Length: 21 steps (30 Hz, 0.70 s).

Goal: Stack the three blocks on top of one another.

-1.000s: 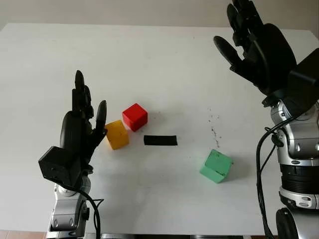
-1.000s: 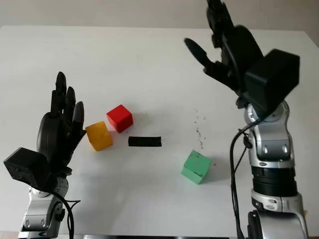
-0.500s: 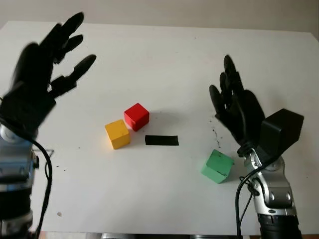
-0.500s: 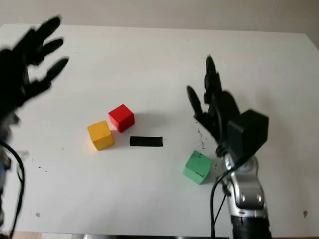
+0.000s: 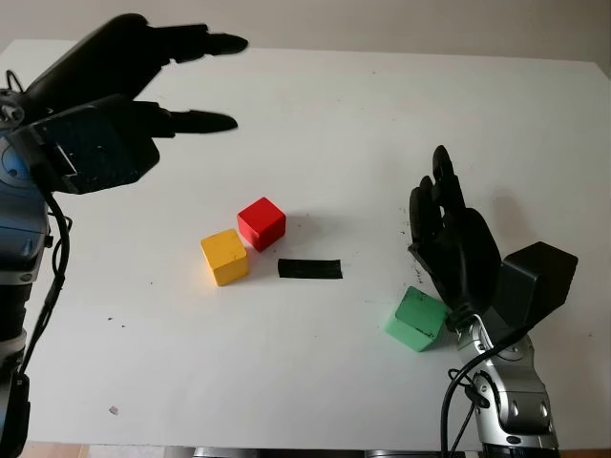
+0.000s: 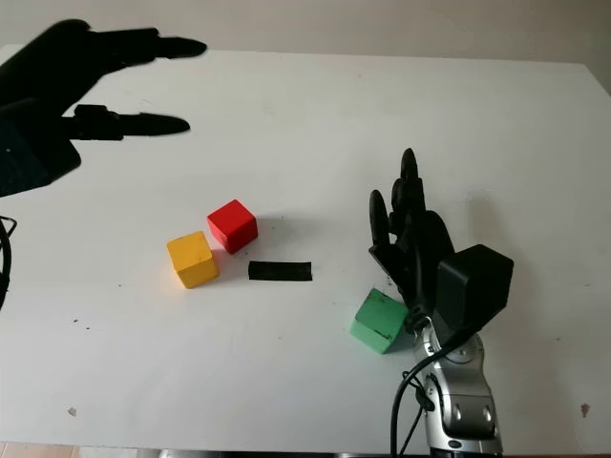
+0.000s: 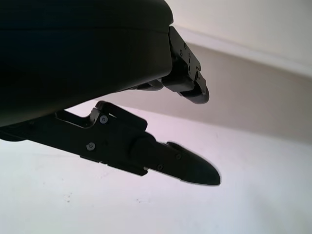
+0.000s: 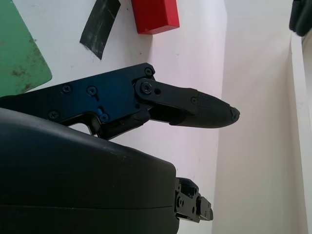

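A red block [image 5: 262, 222] and a yellow block [image 5: 224, 257] sit close together on the white table [image 5: 315, 134], left of centre. A green block [image 5: 418, 319] lies tilted to the right, near the front. My right hand [image 5: 446, 239] is open just right of the green block, its palm beside it; the right wrist view shows the green block [image 8: 19, 53] and red block [image 8: 155, 15] past the hand's fingers [image 8: 195, 108]. My left hand [image 5: 162, 81] is open, raised high over the table's far left, well away from the blocks.
A strip of black tape [image 5: 309, 269] lies flat on the table just right of the yellow block. Small dark specks [image 5: 412, 250] mark the table near the right hand. A pale wall runs behind the table's far edge.
My left hand rose from beside the yellow block to high at the far left. My right hand came down from the far right to beside the green block.
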Motion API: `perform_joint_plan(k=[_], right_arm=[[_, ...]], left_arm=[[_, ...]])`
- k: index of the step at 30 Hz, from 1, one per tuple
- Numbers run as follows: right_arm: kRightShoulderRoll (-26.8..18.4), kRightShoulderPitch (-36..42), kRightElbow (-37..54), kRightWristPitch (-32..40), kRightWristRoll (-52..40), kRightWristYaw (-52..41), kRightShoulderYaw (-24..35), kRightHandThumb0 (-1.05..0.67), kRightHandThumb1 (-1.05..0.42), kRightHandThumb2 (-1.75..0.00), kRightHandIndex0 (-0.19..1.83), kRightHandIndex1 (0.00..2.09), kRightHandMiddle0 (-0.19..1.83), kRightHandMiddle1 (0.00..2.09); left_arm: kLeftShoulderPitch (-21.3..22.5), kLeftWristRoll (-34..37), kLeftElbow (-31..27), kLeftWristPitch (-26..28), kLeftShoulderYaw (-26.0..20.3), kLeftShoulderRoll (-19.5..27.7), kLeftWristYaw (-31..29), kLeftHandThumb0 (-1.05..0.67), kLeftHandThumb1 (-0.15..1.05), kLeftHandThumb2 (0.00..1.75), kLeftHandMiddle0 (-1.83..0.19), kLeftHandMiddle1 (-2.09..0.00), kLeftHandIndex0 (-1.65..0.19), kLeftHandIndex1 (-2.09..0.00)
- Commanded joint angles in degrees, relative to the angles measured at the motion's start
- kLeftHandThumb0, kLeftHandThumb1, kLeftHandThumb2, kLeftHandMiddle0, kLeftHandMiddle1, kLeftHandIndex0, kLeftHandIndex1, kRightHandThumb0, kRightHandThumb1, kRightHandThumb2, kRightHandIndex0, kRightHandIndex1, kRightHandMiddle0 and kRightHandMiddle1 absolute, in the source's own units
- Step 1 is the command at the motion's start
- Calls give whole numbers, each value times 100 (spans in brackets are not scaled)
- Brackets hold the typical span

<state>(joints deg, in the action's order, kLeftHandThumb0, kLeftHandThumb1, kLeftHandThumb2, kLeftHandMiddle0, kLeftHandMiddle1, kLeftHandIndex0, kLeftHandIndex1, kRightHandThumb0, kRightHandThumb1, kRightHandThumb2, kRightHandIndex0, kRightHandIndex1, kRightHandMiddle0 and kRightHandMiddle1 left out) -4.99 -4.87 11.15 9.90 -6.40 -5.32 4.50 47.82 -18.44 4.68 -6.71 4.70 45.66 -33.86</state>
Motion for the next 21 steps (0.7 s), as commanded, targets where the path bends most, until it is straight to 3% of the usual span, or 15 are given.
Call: perform_joint_plan(k=[1, 9, 14, 21], right_arm=[[31, 89, 195, 41, -26, 69, 52, -65, -105, -62, -19, 0, -19, 0], [50, 182, 248, -22, -97, 97, 59, -65, -105, -61, -19, 0, -19, 0], [132, 237, 232, -65, -117, 153, 64, -63, -105, -60, -19, 0, -19, 0], [122, 304, 291, -9, -93, 157, 35, -64, -105, -60, -19, 0, -19, 0]], left_arm=[[351, -267, 170, -410, 257, 176, -114, -46, 82, 3, -14, -4, -44, -10], [998, -2053, 1198, -2920, 1049, 303, 977, -53, 82, 5, -11, -5, -45, -8], [1132, -2614, 1650, -3600, 1234, 153, 1684, -53, 80, 5, -13, -6, -52, -10], [1338, -3494, 2183, -4047, 1607, 25, 2686, -58, 80, 5, -12, -5, -50, -9]])
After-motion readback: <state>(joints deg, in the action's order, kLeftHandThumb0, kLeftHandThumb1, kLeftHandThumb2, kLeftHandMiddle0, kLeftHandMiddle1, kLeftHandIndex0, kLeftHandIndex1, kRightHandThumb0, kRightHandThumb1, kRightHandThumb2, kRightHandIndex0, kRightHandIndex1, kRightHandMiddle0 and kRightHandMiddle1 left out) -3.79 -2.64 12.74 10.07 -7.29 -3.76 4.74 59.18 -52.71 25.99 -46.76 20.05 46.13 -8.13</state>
